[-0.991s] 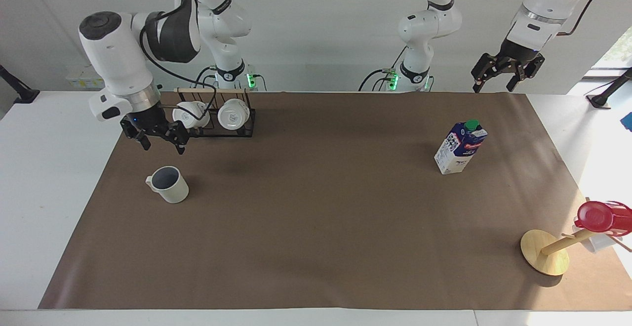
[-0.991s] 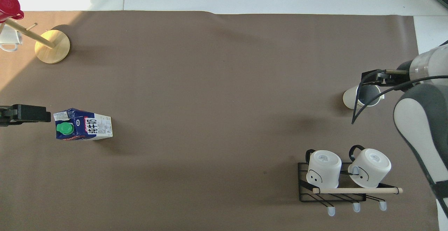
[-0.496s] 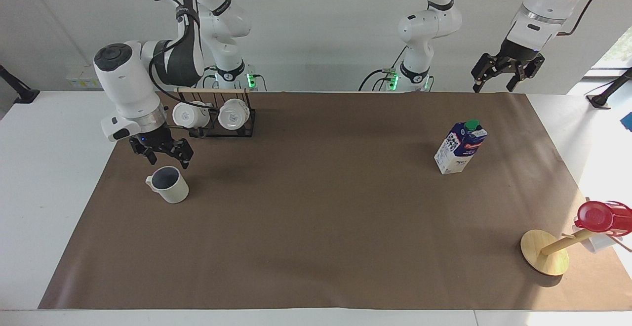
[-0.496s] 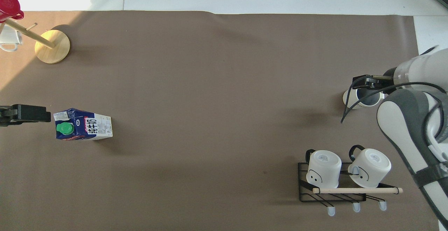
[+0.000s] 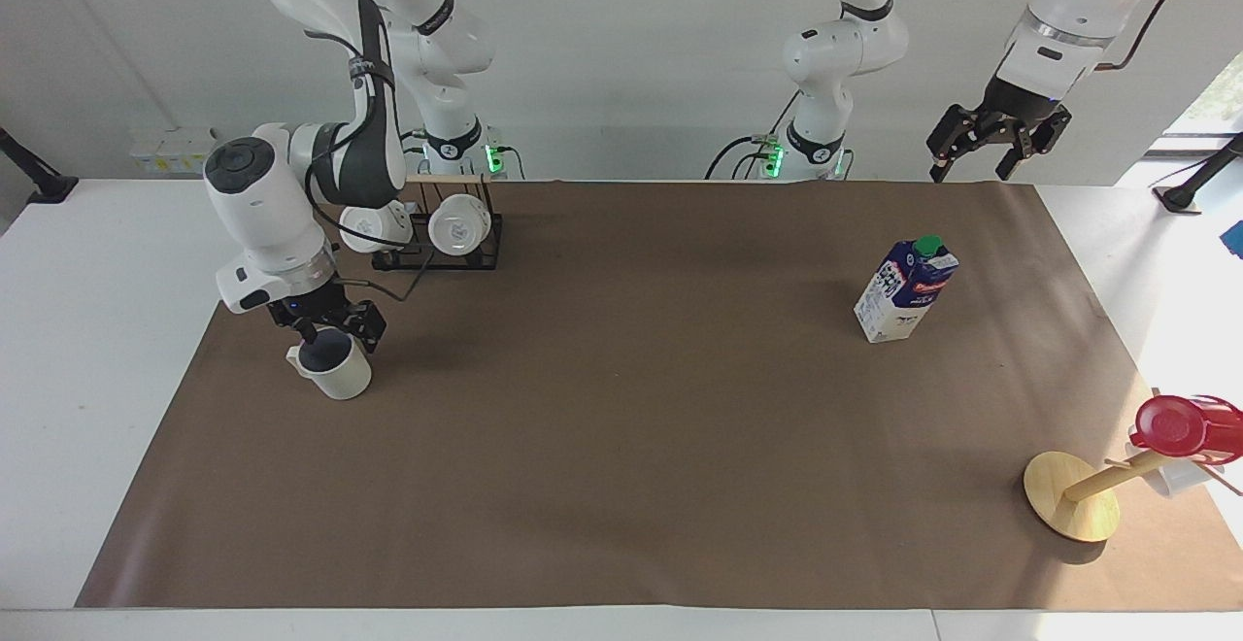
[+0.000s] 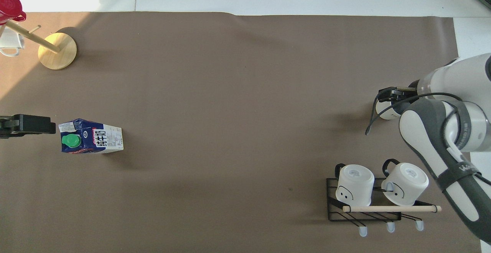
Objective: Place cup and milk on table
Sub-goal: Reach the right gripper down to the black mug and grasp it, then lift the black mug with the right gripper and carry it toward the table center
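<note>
At frame left, the rounded off-white cup [image 5: 335, 372] on the matte brown desk [image 5: 621, 486] is just below the right gripper [image 5: 328, 328], jaws apart. At upper right, the left gripper [image 5: 992, 141] is held aloft, jaws apart.

Off-white cup [image 5: 336, 373] upright on mat; blue-white milk [image 5: 904, 289] upright.

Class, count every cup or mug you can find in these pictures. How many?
4. The cup sits under the right gripper; two white mugs hang on the black rack; a red cup tops the wooden stand. Another may hide beneath it.
</note>
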Controlling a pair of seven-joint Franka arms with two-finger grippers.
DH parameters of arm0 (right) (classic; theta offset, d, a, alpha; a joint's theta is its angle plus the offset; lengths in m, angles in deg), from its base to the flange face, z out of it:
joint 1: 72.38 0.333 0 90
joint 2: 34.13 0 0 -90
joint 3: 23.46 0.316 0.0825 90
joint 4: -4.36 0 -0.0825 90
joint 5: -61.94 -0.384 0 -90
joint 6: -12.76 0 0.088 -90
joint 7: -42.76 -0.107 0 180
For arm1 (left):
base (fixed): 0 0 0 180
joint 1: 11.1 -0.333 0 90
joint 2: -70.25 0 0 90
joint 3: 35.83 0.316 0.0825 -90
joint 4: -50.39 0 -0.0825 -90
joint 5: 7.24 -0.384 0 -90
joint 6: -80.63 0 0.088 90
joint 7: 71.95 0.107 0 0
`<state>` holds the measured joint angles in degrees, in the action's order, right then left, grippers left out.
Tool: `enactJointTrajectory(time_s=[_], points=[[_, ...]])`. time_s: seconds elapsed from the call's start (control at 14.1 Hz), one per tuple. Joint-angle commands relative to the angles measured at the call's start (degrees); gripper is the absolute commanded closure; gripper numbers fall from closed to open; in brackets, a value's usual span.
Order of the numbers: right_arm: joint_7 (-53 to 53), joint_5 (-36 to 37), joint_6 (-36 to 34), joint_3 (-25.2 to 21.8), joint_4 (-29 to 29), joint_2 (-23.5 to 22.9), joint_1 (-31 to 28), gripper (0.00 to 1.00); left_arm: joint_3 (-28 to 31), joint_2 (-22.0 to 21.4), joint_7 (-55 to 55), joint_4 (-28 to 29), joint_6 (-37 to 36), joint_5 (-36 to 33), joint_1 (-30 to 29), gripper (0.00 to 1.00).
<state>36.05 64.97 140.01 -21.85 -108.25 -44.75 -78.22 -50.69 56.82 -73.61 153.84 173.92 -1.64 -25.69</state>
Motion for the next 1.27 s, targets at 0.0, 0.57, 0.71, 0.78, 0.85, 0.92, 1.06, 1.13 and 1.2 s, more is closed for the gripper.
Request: enactJointTrajectory(time_s=[0.0, 0.57, 0.71, 0.78, 0.85, 0.92, 1.06, 1.13, 1.2], points=[[1.3, 0.9, 3.5, 0.5, -0.9, -1.8, -0.8, 0.02, -0.2, -0.1, 0.1, -1.0, -1.5, -0.5, -0.4, 0.00], [2.0, 0.8, 5.9, 0.5, -2.0, -5.4, -1.0, 0.65, -0.2, -0.1, 0.1, -1.0, -1.5, -0.5, -0.4, 0.00], [4.1, 0.8, 5.0, 0.5, -2.0, -5.2, -1.2, 1.00, -0.2, -0.1, 0.1, -1.0, -1.5, -0.5, -0.4, 0.00], [4.8, 0.8, 4.6, 0.5, -2.0, -5.2, -1.5, 1.00, -0.2, -0.1, 0.1, -1.0, -1.5, -0.5, -0.4, 0.00], [4.4, 0.8, 3.8, 0.5, -2.0, -5.1, -1.5, 1.00, -0.2, -0.1, 0.0, -1.0, -1.5, -0.5, -0.4, 0.00], [4.3, 0.8, 3.4, 0.5, -1.8, -5.0, -1.6, 1.00, -0.2, -0.1, 0.1, -1.0, -1.5, -0.5, -0.4, 0.00], [4.2, 0.8, 3.1, 0.5, -1.6, -4.4, -1.5, 1.00, -0.2, -0.1, 0.1, -1.0, -1.5, -0.5, -0.4, 0.00], [4.2, 0.8, 2.5, 0.5, -1.6, -3.6, -1.5, 1.00, -0.2, -0.1, 0.1, -1.0, -1.5, -0.5, -0.4, 0.00], [4.5, 0.8, 1.5, 0.6, -1.6, -3.1, -1.5, 1.00, -0.2, -0.1, 0.1, -1.0, -1.5, -0.5, -0.4, 0.00]])
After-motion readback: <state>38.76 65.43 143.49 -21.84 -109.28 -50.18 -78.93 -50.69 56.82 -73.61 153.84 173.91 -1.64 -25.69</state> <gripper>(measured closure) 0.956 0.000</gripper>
